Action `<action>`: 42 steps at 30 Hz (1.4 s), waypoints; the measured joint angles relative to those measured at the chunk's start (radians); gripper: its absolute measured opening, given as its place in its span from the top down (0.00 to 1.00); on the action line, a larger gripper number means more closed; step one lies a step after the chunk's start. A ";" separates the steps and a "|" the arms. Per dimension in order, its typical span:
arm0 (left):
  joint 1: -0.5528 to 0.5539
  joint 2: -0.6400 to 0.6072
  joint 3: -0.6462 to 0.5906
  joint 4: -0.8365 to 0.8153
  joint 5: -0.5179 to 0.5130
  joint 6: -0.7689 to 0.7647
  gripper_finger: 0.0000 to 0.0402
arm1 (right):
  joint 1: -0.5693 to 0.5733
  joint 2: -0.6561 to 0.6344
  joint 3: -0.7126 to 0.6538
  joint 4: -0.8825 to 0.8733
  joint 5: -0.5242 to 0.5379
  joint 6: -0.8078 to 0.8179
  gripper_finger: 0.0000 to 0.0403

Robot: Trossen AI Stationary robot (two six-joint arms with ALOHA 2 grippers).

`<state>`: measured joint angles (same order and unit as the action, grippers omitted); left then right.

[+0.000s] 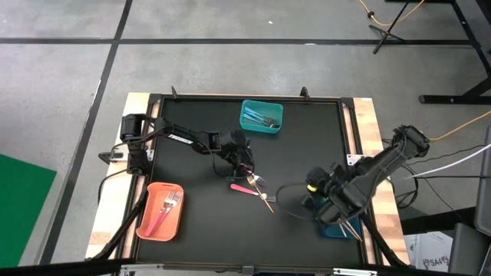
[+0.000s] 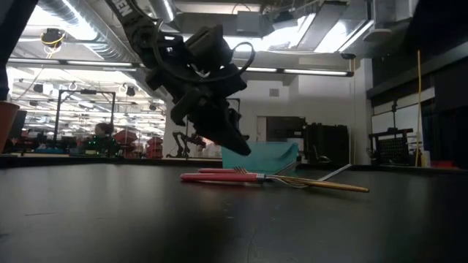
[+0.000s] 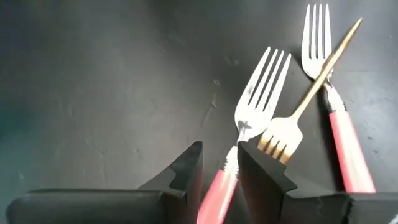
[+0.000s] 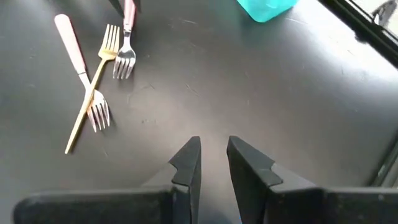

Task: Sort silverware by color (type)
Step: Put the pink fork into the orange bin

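Observation:
Three forks lie crossed on the black table (image 1: 199, 222). A pink-handled fork (image 3: 217, 186) lies flat with its head (image 3: 261, 93) toward the right. A gold fork (image 3: 323, 68) rests its head beside that fork's neck, and its handle crosses a second pink fork (image 3: 345, 149). My left gripper (image 3: 219, 168) is open. It hovers slanting down just above the first pink fork, one finger on either side of its handle near the neck; in the low view the left gripper (image 2: 238, 142) is clear of the table. My right gripper (image 4: 212, 158) is open and empty at the right, above bare table.
A teal bin (image 1: 261, 115) with forks stands at the far middle. An orange bin (image 1: 161, 211) with pink forks sits near left. A blue bin (image 1: 337, 228) lies under my right arm, near right. Wooden rails edge the table.

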<state>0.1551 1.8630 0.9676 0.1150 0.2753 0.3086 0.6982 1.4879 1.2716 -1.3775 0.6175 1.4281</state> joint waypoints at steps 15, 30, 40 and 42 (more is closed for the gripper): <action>-0.005 0.049 0.001 0.002 0.005 0.042 0.76 | -0.106 0.000 0.000 0.178 0.001 -0.297 0.82; -0.010 0.094 0.002 0.011 0.005 0.069 0.76 | -0.103 0.000 0.000 0.202 0.002 -0.328 0.82; -0.010 0.095 0.002 0.010 -0.001 0.069 0.84 | -0.103 0.000 0.000 0.202 0.003 -0.327 0.82; -0.010 0.095 0.002 0.010 -0.002 0.069 0.86 | -0.103 0.000 0.000 0.202 0.003 -0.327 0.82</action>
<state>0.1452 1.9579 0.9695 0.1251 0.2735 0.3775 0.5949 1.4879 1.2716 -1.1751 0.6201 1.1007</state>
